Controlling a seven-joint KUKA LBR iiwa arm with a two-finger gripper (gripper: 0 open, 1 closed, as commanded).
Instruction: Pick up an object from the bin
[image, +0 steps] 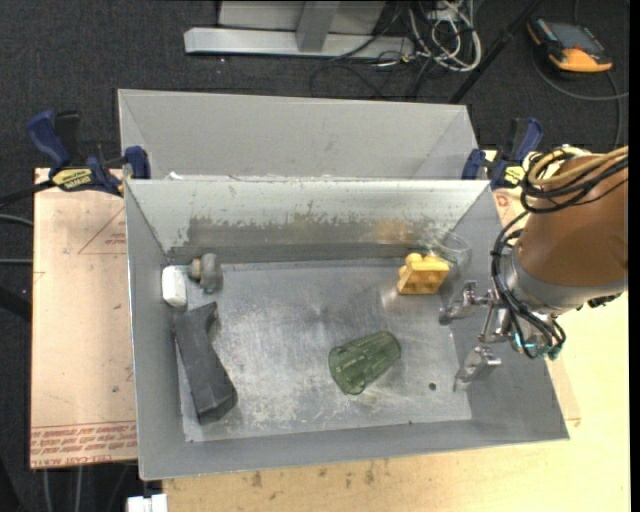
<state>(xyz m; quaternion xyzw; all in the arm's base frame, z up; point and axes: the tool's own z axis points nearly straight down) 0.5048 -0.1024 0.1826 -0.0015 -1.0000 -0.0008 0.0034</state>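
Camera view: I look down into the grey metal bin (300, 225) from above and a little to one side, and my arm comes in from the right.

Arm: the orange cover (575, 235) at the wrist sits over the bin's right rim, with dark cables looped below it.

Hand: the hand (465, 340) hangs low at the right side of the bin, close to the right wall.

Hand state: I see the two fingers (470, 372) apart, one toward the far side and one toward the near side, and bare bin floor shows in the gap between them.

Nearest things: a green see-through cup (365, 362) lies on its side left of the hand, near the middle of the floor and apart from the fingers. A yellow block (423, 274) sits on the far side of the hand, up against the foot of the far wall.

Task's thing: I cannot call either one chosen. The hand stands to the right of the green cup and the yellow block and touches neither.

Far right corner: something clear and glassy (452, 248) stands just right of the yellow block. I cannot make out its shape.

Left side: a long dark grey block (203, 365) lies along the left wall, running from far to near.

Far left corner: a small white piece (174, 286) sits at the far end of the dark block, and a small round greyish thing (208, 267) lies just beside it, to the right.
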